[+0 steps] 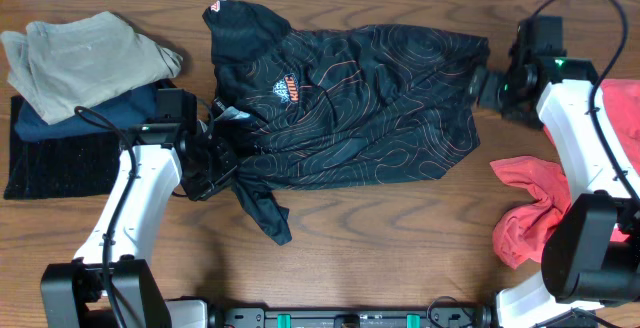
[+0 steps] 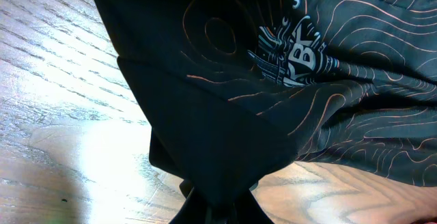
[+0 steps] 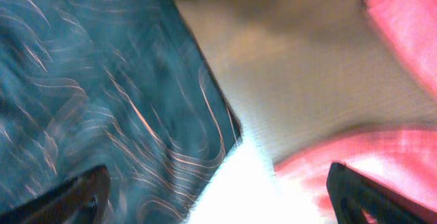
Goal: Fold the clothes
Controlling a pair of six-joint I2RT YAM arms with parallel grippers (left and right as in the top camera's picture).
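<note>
Overhead: 1 black jersey (image 1: 370, 98) lies spread across the counter (image 1: 400, 238) — left end effector (image 1: 215, 153) pinched on its left edge, right end effector (image 1: 483, 83) wide apart at its right end. 2 coral-red garments (image 1: 530, 203) lie right — 3 folded pieces (image 1: 80, 78) left.

Both arms are built alike: the left arm (image 1: 130, 203) and the right arm (image 1: 585, 133) wear smooth white, boxy link shells joined by chunky black joint housings, and each grows out of a rounded black base (image 1: 100, 293). Thin black cables (image 1: 95, 120) hang loose off the wrists, one curling out beside the left, another arcing high over the right. The wrist blocks are matte black, and a small green light (image 1: 558, 65) glows on the right one. Seen from the right wrist camera, its fingers (image 3: 365, 197) are dark, blunt slabs, rather blurred
</note>
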